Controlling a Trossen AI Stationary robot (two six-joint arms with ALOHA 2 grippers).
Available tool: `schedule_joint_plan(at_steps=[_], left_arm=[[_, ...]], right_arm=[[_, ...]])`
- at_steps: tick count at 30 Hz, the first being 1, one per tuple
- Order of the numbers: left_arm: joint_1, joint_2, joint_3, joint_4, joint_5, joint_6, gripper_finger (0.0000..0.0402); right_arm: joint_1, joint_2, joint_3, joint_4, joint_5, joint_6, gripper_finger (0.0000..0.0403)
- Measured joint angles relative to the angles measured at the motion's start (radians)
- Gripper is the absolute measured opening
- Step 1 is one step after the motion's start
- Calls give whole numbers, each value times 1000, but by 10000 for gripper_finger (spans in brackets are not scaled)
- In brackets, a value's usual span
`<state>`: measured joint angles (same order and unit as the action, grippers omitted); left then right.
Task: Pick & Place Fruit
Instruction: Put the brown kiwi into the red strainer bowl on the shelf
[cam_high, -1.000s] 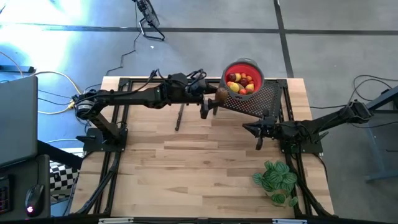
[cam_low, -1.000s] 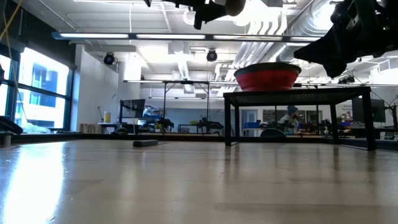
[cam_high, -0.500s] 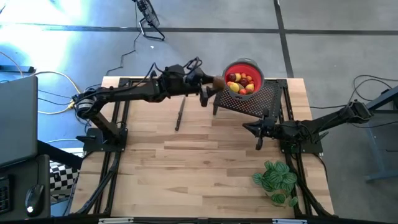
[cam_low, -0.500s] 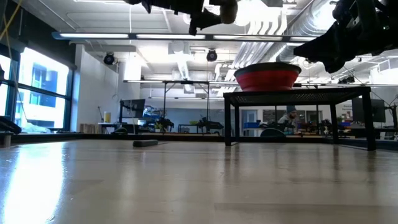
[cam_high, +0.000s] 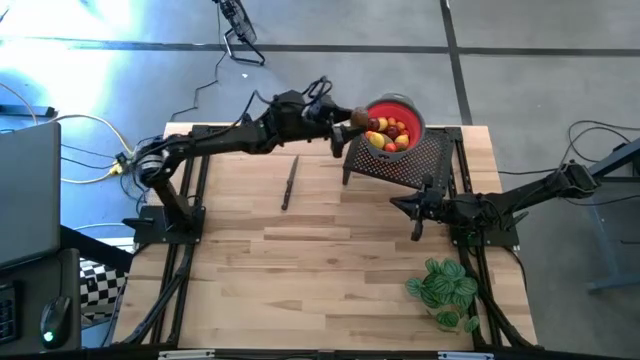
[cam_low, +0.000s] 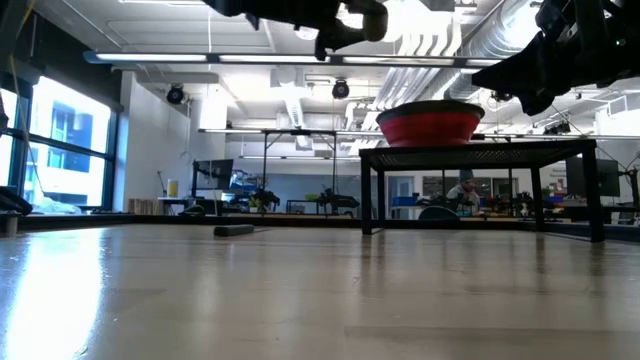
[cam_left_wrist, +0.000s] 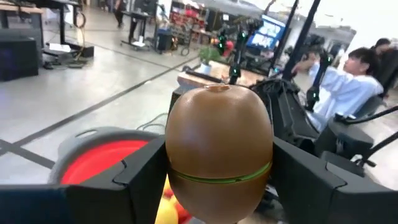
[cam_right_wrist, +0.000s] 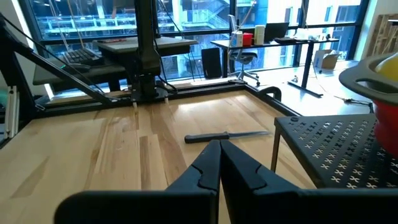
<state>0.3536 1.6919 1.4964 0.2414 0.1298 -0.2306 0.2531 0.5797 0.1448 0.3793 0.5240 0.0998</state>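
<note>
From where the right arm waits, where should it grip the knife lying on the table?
Probably the dark handle end of the knife, coming straight down, fingers across its narrow width: it lies flat and thin on the table, so a side approach finds nothing to pinch.

One red bowl sits on one black perforated stand. Beside the bowl's rim, one brown fruit is gripped in the left end effector. Inside the bowl lie several red and yellow fruit, too tightly piled to count exactly. One knife and one leafy plant lie farther from the bowl. Two arms, two end effectors; the right end effector is closed.
</note>
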Motion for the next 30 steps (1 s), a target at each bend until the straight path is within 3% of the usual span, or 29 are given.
schedule_joint_plan(at_steps=[8, 13, 30], left_arm=[[20, 214, 360, -146, -5, 52, 246], [48, 313, 510, -239, -4, 51, 246], [78, 491, 545, -169, 4, 39, 246]], right_arm=[[0, 0, 0, -9, 0, 0, 2], [0, 0, 0, -18, 1, 0, 2], [0, 0, 0, -33, 1, 0, 2]])
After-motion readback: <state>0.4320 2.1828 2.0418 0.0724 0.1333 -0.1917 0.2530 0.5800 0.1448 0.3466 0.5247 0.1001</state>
